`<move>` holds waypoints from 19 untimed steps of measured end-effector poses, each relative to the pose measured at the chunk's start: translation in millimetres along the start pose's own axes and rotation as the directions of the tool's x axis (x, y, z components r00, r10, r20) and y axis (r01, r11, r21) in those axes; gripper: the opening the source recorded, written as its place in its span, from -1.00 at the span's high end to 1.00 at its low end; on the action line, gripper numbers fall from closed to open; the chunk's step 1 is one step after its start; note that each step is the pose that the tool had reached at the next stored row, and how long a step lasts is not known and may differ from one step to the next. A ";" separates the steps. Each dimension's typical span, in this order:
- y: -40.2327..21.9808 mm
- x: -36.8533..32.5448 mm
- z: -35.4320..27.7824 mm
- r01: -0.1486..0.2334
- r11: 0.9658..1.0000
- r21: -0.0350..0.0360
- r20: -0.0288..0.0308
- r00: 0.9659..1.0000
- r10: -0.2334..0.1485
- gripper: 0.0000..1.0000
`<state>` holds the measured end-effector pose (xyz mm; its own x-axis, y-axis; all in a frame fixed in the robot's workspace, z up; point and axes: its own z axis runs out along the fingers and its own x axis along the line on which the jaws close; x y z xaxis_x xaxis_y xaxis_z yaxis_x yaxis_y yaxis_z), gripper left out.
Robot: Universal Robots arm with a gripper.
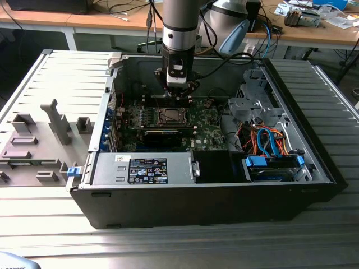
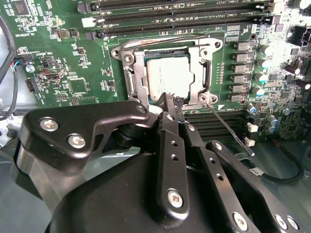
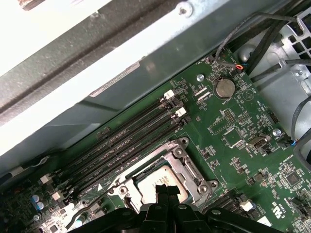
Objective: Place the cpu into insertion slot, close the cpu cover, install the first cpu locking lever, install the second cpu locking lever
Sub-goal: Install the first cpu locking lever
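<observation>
While the gripper [image 2: 167,99] hangs with fingers pressed together, holding nothing, the cpu [image 2: 170,77] lies just beyond its tips, under the cover [image 2: 133,73].

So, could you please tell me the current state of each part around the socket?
cpu: seated in the insertion slot.
cpu cover: closed down around the cpu.
locking lever: unlatched, sticking out from the socket corner.
gripper: fingers together, tips at the cover's edge.
</observation>
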<state>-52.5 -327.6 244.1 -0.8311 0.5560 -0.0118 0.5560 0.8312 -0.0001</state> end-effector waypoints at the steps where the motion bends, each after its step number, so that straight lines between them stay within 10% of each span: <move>1: 0.0 0.0 0.0 0.001 1.000 0.000 0.000 1.000 -0.001 0.79; 19: 0.0 0.0 0.2 0.012 1.000 0.000 0.000 1.000 -0.012 0.79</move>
<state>-52.5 -327.6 243.9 -0.8377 0.5460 -0.0118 0.5460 0.8378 -0.0001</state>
